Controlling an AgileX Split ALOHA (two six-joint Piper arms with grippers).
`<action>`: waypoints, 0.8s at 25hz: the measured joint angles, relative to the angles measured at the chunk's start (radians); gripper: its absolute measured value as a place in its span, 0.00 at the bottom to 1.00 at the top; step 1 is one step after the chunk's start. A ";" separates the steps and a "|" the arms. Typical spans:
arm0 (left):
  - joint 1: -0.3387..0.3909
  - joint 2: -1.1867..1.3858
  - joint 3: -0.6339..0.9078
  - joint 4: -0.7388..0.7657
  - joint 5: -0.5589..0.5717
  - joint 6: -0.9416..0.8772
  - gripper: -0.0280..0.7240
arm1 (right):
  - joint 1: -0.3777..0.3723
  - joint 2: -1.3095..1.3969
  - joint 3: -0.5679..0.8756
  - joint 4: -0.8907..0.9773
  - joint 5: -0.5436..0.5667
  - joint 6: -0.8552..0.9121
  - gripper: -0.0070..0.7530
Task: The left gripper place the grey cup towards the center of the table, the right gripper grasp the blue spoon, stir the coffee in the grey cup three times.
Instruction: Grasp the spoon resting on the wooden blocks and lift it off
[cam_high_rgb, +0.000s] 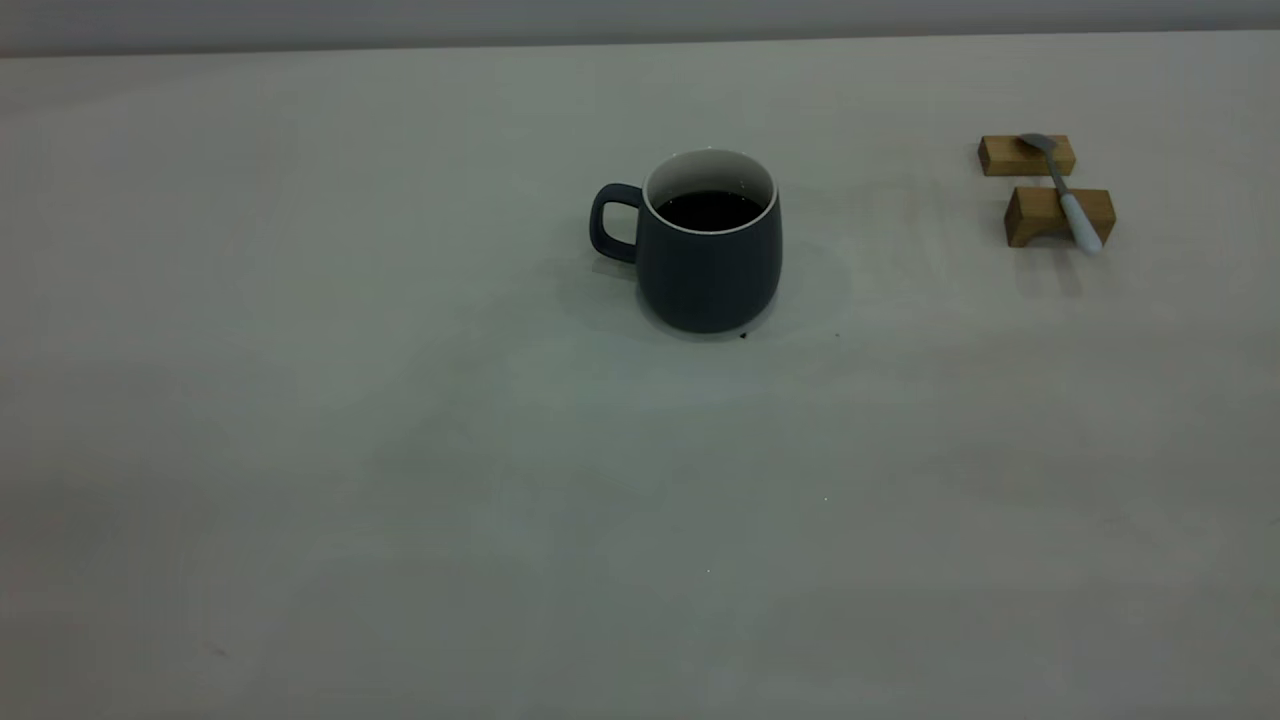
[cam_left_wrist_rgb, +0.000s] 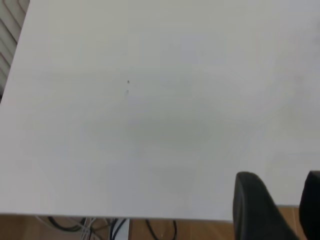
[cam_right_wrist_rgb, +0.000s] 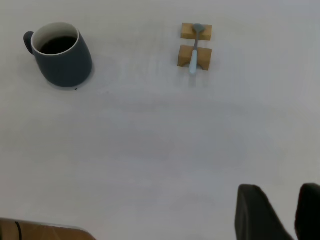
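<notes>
The counter (cam_high_rgb: 400, 500) carries everything, and the grey cup (cam_high_rgb: 708, 245) already stands upright near its middle with its loop handle toward the left arm's side and the coffee (cam_high_rgb: 710, 210) lying flat and dark inside. Neither arm shows in the exterior view. Each wrist view catches its own end effector at the frame edge: the left end effector (cam_left_wrist_rgb: 277, 205) hangs over bare counter by the counter's edge with a gap between its two dark fingers, so it looks spread, holding nothing; the right end effector (cam_right_wrist_rgb: 277, 212) looks likewise spread and empty, well apart from cup and spoon. Off toward the right arm's side sit two wooden blocks (cam_high_rgb: 1058, 214), and the blue spoon (cam_high_rgb: 1066, 195) bridges them, bowl on the farther block, pale handle over the nearer one and jutting toward the camera; its long axis runs roughly front to back, slightly slanted. The step in hand seems to be fetching the spoon: the right arm would do well to close across the handle where it overhangs the block, keeping clear of the wood.
</notes>
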 joint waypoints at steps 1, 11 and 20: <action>0.000 -0.009 0.000 0.000 0.000 0.000 0.43 | 0.000 0.000 0.000 0.000 0.000 0.000 0.32; 0.000 -0.016 0.000 0.000 0.003 0.000 0.43 | 0.000 0.000 0.000 0.000 0.000 0.000 0.32; 0.000 -0.016 0.000 0.000 0.003 0.000 0.43 | 0.000 0.000 0.000 0.000 0.000 0.000 0.32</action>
